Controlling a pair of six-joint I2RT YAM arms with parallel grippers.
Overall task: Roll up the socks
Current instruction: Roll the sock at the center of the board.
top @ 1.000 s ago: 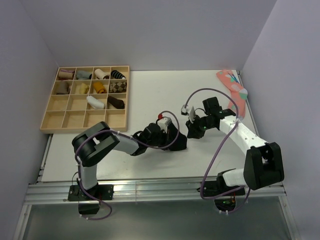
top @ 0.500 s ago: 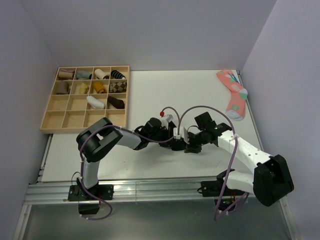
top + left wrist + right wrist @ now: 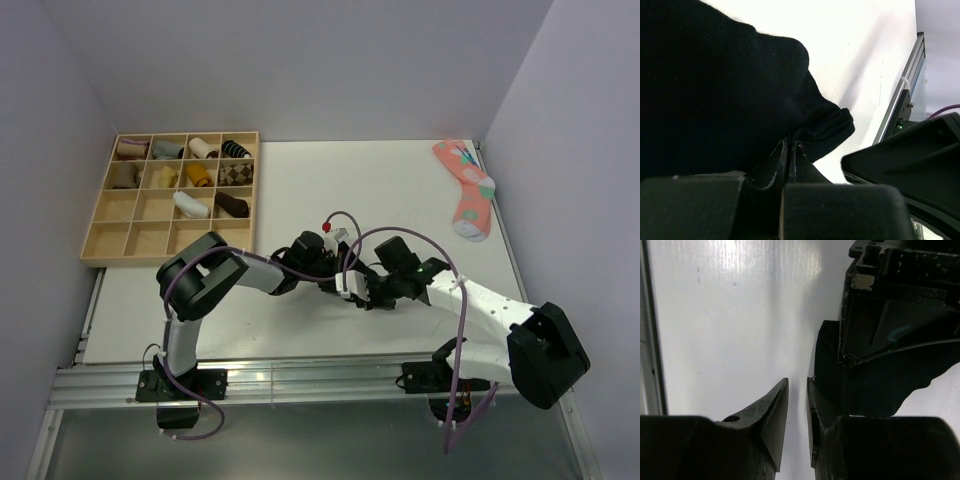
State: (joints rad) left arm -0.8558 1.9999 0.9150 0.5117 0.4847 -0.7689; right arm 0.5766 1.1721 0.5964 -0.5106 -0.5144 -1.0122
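A black sock (image 3: 715,90) lies on the white table and fills the upper left of the left wrist view, its cuff end (image 3: 825,127) just past the fingertips. My left gripper (image 3: 789,146) is shut, its tips pinching a fold of this sock. In the top view the left gripper (image 3: 345,280) and the right gripper (image 3: 370,294) meet at the table's middle front and hide most of the sock. My right gripper (image 3: 797,382) is open by a narrow gap with bare table between its tips. Its right finger (image 3: 815,405) stands against the edge of the sock (image 3: 880,387).
A wooden compartment tray (image 3: 92,258) with several rolled socks stands at the back left. A coral-pink spotted sock (image 3: 465,185) lies at the back right. The table's metal front rail (image 3: 900,100) is a little in front of the grippers.
My right gripper has moved left and nearer, down to the table beside the left gripper. The left gripper has stayed almost in place with the sock.
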